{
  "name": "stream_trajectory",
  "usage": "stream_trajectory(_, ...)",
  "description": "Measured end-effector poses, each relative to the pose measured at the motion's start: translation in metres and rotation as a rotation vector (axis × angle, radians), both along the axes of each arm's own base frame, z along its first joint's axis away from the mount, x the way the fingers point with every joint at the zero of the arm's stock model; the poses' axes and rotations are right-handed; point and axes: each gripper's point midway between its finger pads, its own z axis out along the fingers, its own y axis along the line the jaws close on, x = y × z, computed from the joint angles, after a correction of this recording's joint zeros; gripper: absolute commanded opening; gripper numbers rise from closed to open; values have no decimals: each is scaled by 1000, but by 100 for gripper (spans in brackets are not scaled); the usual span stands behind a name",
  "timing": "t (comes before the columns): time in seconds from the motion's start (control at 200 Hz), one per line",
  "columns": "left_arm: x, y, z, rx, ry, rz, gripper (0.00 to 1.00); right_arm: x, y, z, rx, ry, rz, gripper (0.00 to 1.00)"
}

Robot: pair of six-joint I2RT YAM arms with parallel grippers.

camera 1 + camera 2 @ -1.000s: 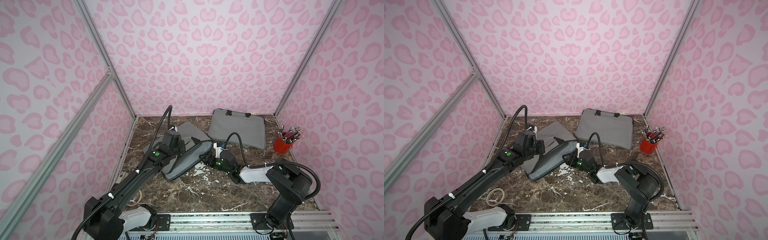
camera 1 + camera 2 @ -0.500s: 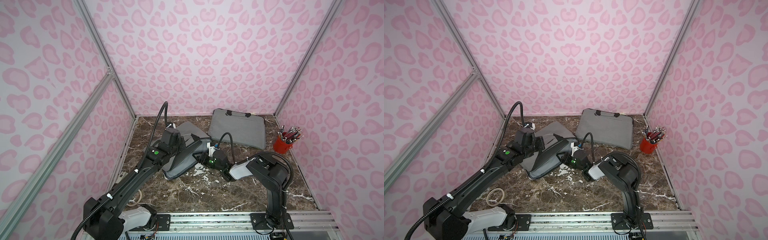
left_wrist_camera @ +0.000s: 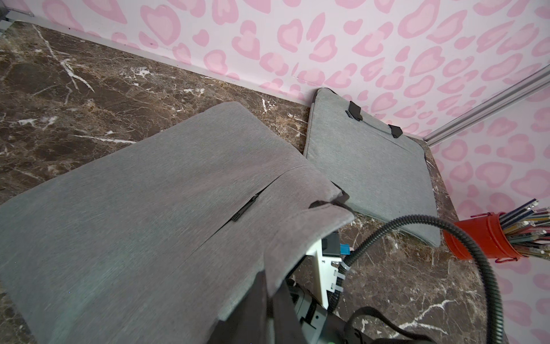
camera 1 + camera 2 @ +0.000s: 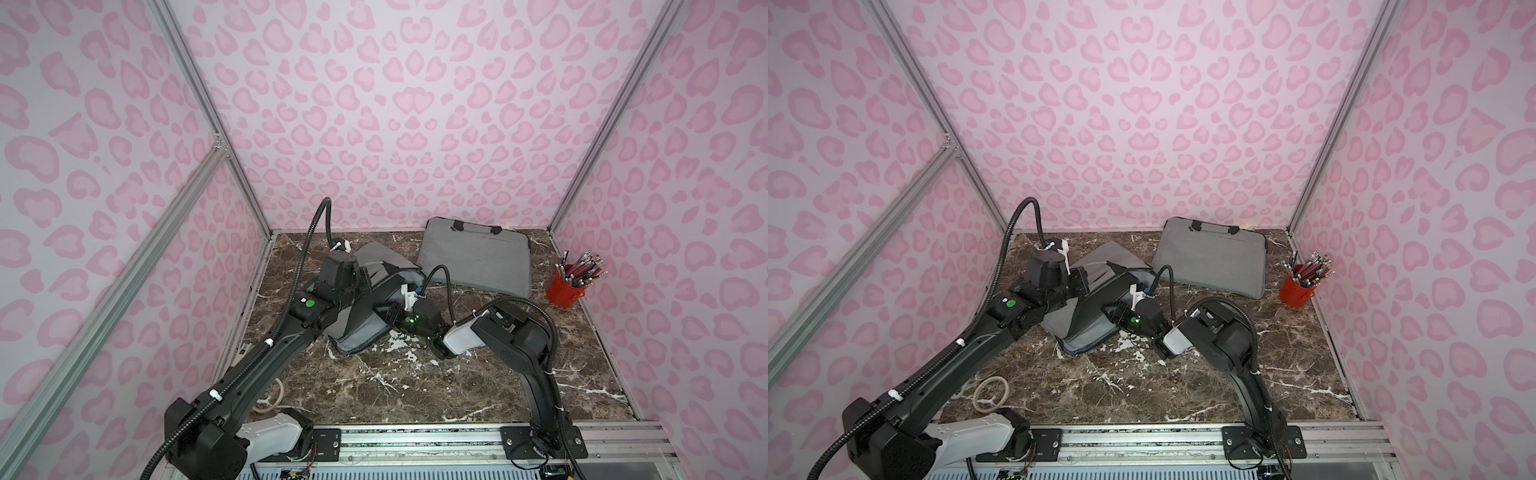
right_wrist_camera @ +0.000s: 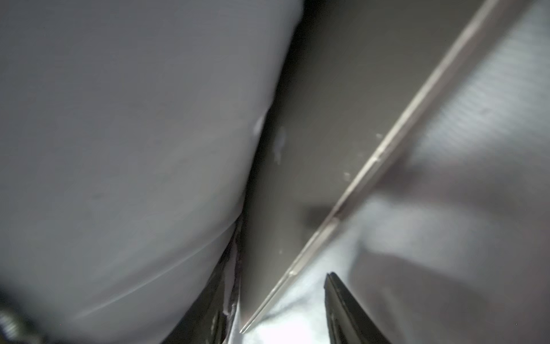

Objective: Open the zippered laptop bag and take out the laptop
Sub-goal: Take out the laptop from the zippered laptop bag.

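Observation:
The grey zippered laptop bag (image 4: 359, 338) (image 4: 1086, 340) lies left of the table's centre with its mouth gaping toward the right arm. My left gripper (image 4: 362, 283) (image 4: 1080, 283) (image 3: 269, 295) is shut on the bag's upper flap (image 3: 178, 193) and holds it raised. My right gripper (image 4: 384, 312) (image 4: 1112, 312) (image 5: 282, 292) reaches into the mouth. It stands open, with the dark grey laptop (image 5: 297, 149) and its silver edge between the fingers. The bag's grey lining fills the rest of the right wrist view.
A second grey bag (image 4: 478, 259) (image 4: 1212, 259) (image 3: 372, 166) lies flat against the back wall. A red cup of pencils (image 4: 565, 291) (image 4: 1296, 291) (image 3: 476, 238) stands at the right wall. A tape ring (image 4: 992, 395) lies at the front left.
The right arm has folded up and pushed its gripper leftward, deeper into the bag's mouth. The left gripper has kept its hold on the flap and lifted it slightly.

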Motion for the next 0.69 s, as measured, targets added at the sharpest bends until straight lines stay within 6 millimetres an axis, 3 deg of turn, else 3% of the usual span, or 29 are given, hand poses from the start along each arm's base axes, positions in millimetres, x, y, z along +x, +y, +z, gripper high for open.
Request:
stream_trajectory(0.145,-2,-2,3,-13,-3,-11,1,2,4,-12,9,38,-4,56)
stream_trajectory(0.695,-4,-4,3,-35,-1,-21,1,30,27,-8,124,25,-43,53)
